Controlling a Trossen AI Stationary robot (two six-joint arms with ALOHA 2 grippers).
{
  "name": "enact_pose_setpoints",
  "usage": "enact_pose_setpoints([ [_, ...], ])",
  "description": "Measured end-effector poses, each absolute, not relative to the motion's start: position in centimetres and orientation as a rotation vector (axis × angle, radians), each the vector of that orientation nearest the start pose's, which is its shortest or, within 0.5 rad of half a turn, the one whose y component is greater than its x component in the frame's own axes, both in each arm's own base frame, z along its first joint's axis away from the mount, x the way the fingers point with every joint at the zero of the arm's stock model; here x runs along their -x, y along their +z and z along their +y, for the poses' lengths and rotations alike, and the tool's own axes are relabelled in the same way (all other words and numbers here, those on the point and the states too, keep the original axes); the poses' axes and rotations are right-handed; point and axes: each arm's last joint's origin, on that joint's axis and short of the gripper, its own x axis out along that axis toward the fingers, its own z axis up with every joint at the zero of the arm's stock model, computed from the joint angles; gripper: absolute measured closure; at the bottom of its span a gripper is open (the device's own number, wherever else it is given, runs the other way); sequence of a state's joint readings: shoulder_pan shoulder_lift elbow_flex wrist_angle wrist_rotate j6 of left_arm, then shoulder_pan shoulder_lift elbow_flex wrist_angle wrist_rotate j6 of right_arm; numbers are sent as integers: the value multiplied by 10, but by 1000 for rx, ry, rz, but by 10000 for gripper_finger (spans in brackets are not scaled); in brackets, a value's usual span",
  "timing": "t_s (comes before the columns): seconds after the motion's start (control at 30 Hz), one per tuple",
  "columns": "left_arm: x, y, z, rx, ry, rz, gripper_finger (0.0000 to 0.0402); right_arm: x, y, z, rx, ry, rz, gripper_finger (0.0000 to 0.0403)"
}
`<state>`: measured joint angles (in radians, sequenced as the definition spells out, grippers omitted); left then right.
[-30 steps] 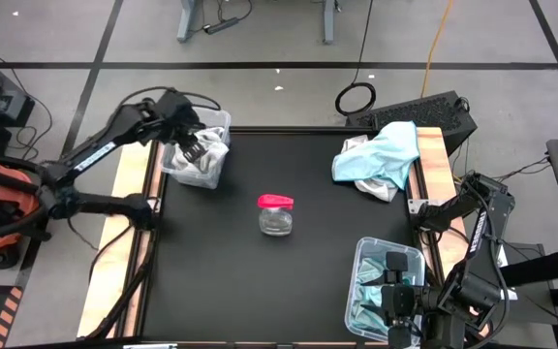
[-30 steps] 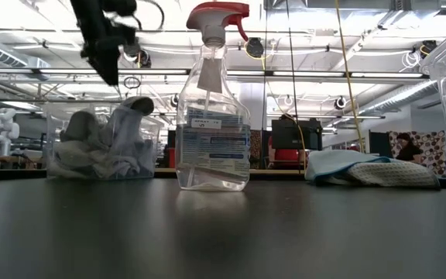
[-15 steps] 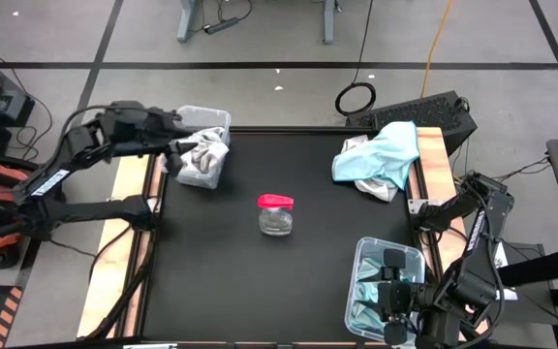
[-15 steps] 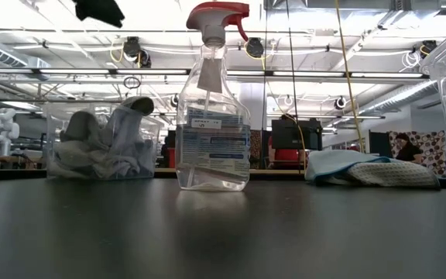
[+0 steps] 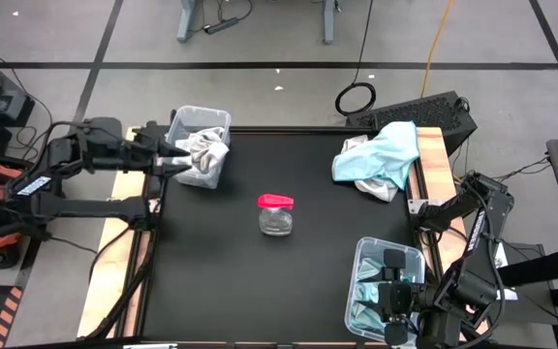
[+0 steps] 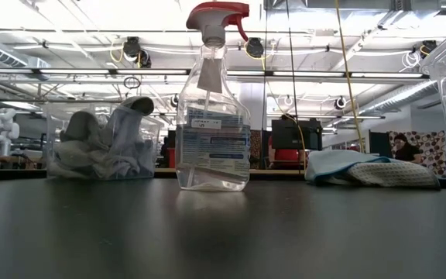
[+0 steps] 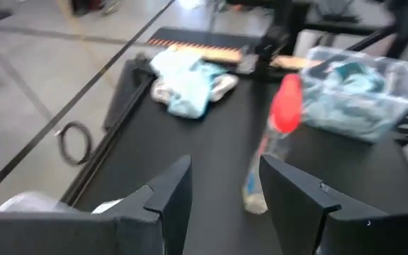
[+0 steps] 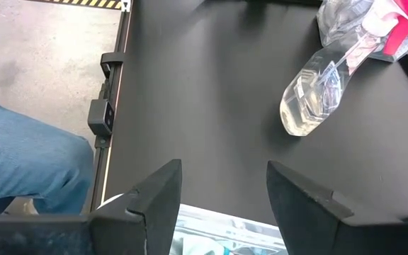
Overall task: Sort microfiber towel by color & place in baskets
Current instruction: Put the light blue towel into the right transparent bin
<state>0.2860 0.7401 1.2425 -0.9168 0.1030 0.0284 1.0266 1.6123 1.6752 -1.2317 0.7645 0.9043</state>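
Remaining towels (image 5: pixel 381 157) lie heaped at the worktop's far right edge, nearer the right hand (image 5: pixel 392 312); both it and the left hand (image 5: pixel 168 161) stand apart, empty.

Pale grey-white microfiber towels (image 5: pixel 201 155) crumpled in a clear basket (image 5: pixel 198 118) at the table's far left corner; light blue towels (image 5: pixel 374 293) filling a second clear basket (image 5: pixel 361 254) near the front right edge; a loose blue-and-white towel heap (image 5: pixel 381 157) draped over the far right edge
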Motion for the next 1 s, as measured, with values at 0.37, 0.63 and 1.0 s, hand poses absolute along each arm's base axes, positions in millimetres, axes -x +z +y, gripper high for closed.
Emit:
enact_pose_setpoints([
  [0.37,-123,401,5,32,-46,315,230,-176,361,252,53,-111,730,204],
  [0.63,-153,380,-19,20,-200,323,230,-182,361,246,56,-139,738,204],
  [1.0,-189,359,-71,-82,-302,341,230,-191,358,230,80,-223,779,204],
])
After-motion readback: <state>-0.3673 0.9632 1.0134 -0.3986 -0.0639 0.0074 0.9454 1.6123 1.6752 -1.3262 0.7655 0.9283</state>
